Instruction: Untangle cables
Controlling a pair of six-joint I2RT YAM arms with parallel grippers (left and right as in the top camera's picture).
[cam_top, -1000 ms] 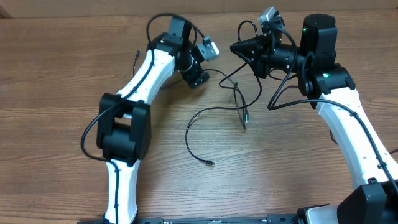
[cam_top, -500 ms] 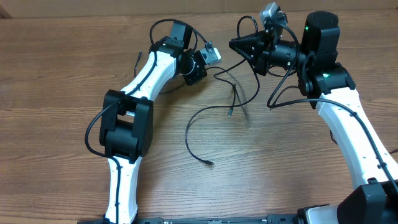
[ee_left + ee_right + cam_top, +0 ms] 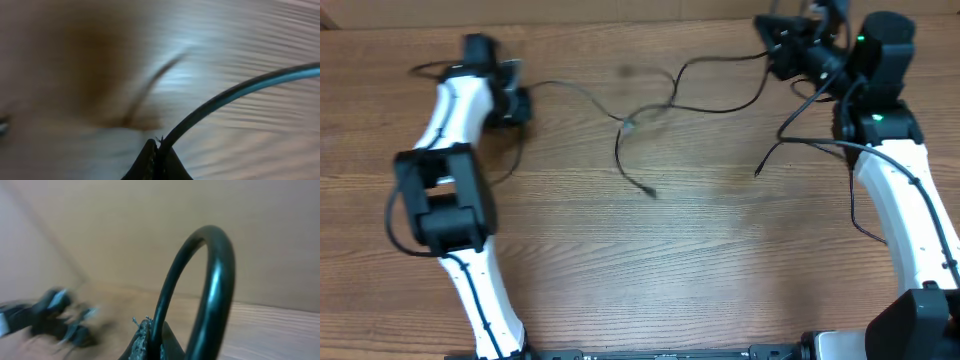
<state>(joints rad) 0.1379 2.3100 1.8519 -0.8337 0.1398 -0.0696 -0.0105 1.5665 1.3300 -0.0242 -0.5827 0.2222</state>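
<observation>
Table (image 3: 640, 290): brown wood, under everything.
Loose end (image 3: 650, 192): a small plug in the middle of the top view, with nothing holding it.
Tangle (image 3: 627, 122): upper middle, where the cables (image 3: 720, 105) cross.
Cables: thin and black, strung across the top between my two grippers.
Left gripper (image 3: 156, 160): upper left, pinched shut on one cable.
Right gripper (image 3: 147, 341): upper right, pinched shut on a cable loop.
Do it well: I think I should pull apart slowly and watch the tangle. If it gets tight, I stop and let the loose end slip out.
</observation>
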